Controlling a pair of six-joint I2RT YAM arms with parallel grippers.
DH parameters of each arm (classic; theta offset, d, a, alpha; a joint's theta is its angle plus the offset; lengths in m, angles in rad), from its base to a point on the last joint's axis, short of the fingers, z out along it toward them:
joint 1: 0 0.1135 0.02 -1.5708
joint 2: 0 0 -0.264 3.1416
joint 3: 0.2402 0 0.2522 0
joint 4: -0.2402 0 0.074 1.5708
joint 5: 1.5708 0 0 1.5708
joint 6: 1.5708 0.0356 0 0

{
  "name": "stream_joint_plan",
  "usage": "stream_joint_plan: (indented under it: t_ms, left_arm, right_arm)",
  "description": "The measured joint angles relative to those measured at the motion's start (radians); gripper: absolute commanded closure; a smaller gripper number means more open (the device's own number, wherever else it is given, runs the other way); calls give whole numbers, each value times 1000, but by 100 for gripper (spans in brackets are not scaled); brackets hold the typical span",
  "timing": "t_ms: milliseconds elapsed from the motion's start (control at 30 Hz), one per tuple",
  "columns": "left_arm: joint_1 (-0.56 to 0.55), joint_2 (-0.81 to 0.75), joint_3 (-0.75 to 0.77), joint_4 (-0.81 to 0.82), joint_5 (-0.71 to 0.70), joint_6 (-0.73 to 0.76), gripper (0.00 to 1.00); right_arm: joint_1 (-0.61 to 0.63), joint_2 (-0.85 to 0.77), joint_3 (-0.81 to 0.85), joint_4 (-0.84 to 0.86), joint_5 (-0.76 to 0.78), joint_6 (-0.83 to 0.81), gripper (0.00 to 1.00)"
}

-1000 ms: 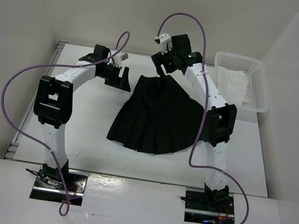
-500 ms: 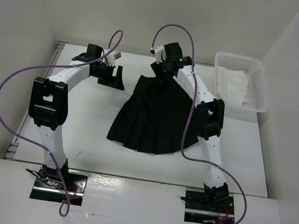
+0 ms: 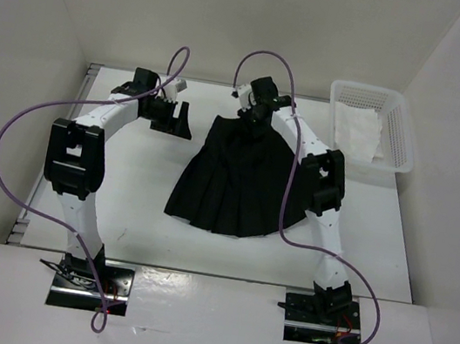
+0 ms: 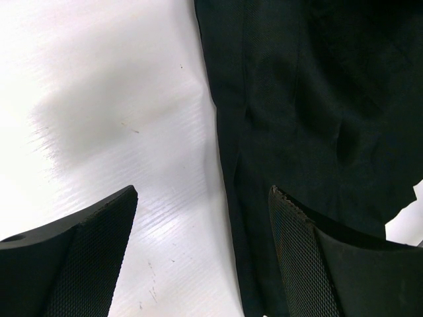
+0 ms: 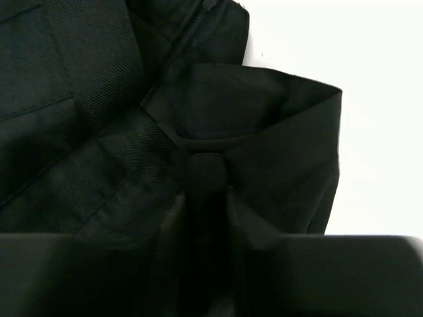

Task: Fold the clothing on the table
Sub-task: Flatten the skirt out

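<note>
Top external cam is showing black pleated skirt (image 3: 237,182) lying fanned in middle of table (image 3: 133,196), waistband at 12 o'clock, hem at 6, right gripper (image 3: 253,116) on waistband. Right wrist cam alone is revealing jaws pinching a tuck of twill-ribbed fabric by the zip (image 5: 192,33). Left wrist cam is showing left gripper (image 4: 203,198) w/ mesh-textured pads (image 4: 99,264) standing apart, straddling skirt's edge.

One skirt (image 3: 237,182), one basket (image 3: 405,141), one white cloth (image 3: 356,131).
</note>
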Motion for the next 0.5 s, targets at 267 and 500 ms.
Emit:
stream_joint_plan:
  t_ms: [267,500]
  left_arm:
    - [0,0,0,-1,0,18,14]
    - [0,0,0,-2,2,20,14]
  right_arm:
    - [-5,-19,-5,9,44,-3,100]
    - [-27,-122,4,12,63,12,100]
